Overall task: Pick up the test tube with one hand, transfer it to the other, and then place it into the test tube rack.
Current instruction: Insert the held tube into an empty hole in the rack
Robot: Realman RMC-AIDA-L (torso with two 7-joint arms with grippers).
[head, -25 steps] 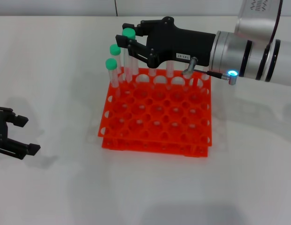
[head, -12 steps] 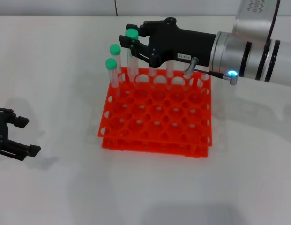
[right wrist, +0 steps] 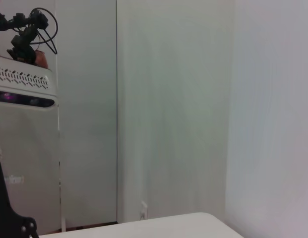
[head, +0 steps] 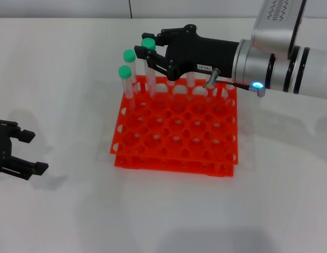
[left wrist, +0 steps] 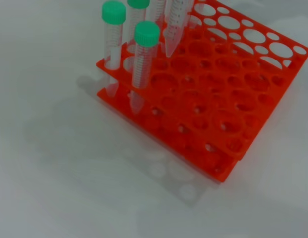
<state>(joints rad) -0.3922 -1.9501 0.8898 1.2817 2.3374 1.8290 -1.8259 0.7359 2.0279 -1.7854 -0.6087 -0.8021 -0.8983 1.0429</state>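
Tube: upright in the right gripper's pinch, lower end at the rack's far-left holes, beside two seated tubes.
Done: pickup and handover, judging by which gripper held it.
Left: lowering fully, letting go.
Left gripper: spread, empty, near left, well apart.
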